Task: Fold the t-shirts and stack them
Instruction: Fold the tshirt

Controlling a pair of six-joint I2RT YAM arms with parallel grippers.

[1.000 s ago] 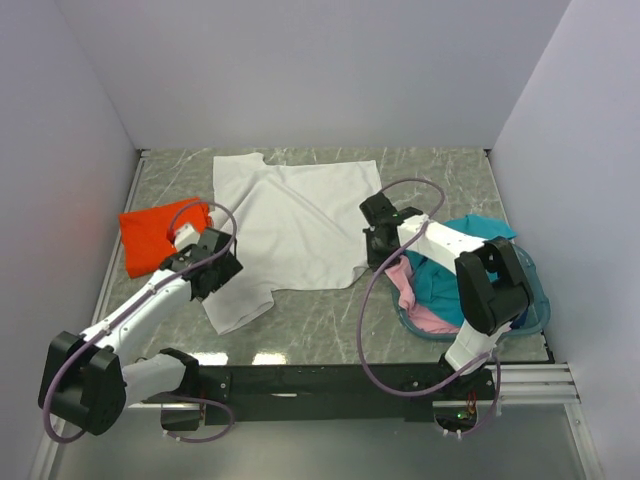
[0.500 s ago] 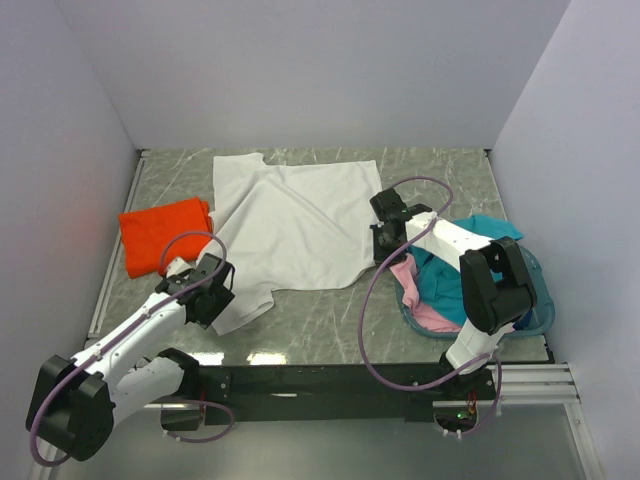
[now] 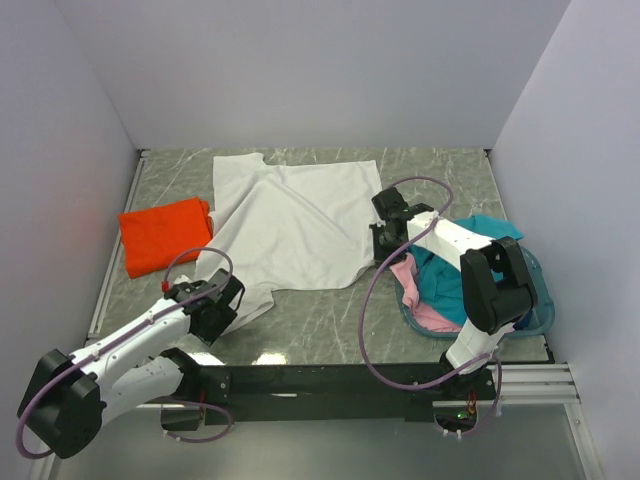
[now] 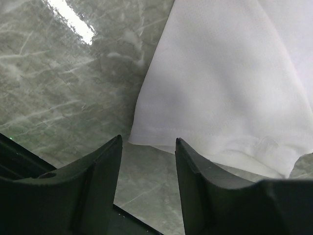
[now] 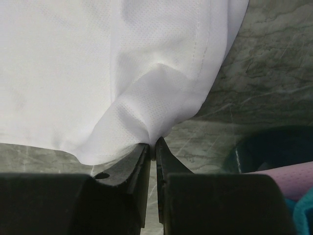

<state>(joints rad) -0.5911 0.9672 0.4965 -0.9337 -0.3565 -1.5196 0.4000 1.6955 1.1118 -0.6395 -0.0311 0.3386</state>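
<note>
Right gripper clamped on white t-shirt at its right edge.
My left gripper hovers, jaws apart, at its near-left corner.

A robotics lab test cell is shown; the marble-patterned tabletop is boxed in on three sides by plain pale walls; two white-and-black robot arms, the left arm and the right arm, are bolted to a black rail at its near edge; looping purple cables are left exposed; bare aluminium framing is seen beside the rail; a white t-shirt is spread on the tabletop between the arms.
</note>
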